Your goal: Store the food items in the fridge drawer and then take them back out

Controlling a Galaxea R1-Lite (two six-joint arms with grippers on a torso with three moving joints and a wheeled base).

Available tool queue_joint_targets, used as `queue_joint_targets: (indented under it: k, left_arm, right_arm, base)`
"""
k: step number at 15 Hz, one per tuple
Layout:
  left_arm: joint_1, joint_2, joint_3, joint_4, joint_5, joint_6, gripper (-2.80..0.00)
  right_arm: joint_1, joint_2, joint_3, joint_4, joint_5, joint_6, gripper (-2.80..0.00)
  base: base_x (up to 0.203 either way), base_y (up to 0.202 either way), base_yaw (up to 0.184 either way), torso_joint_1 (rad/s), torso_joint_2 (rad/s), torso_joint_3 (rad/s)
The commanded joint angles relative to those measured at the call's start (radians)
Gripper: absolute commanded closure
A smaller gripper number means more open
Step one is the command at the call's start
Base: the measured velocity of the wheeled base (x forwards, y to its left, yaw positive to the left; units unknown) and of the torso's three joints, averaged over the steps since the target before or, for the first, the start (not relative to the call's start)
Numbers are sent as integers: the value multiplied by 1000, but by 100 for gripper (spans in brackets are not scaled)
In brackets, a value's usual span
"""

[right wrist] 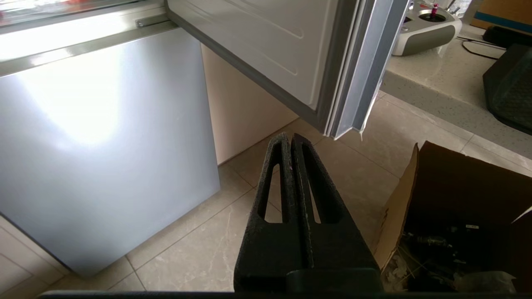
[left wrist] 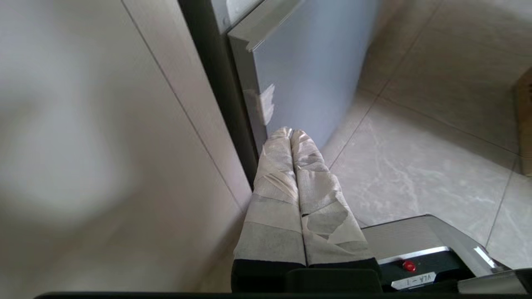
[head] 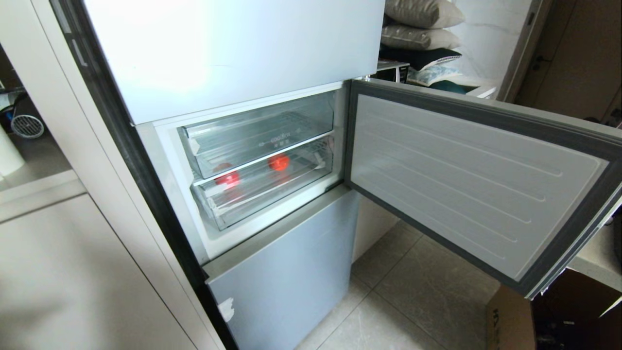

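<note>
Two food items (head: 227, 179) (head: 279, 162) sat inside the fridge drawer (head: 262, 187); its open door (head: 478, 180) swung toward three o'clock. I saw left gripper (left wrist: 290, 132) and right gripper (right wrist: 289, 138) closed, empty, low, the right one near a cardboard box (right wrist: 457, 216).

Two red food items (head: 278, 162) (head: 227, 179) show only as blurry glows thru the clear fridge drawer (head: 262, 187), centre of frame; exact shape can't be told. Lettering on upper bin (head: 257, 133) too small to read. Open door (head: 476, 180) cut off at right edge. Cardboard box (head: 505, 321), lower right, partly cropped; contents too dark to tell.
</note>
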Motion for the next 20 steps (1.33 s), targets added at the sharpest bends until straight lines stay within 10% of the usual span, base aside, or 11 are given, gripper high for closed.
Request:
queue_joint_targets:
  k: [1,20]
  left_arm:
    - [4,-59,3,8,1,-2,0]
    - [31,-265,3,5,55,-120,0]
  right_arm:
    - [0,0,2,-2,1,1,0]
    - [0,0,2,-2,1,3,0]
  base:
    - [0,0,0,0,0,0]
    - [1,-1,12,0,1,0]
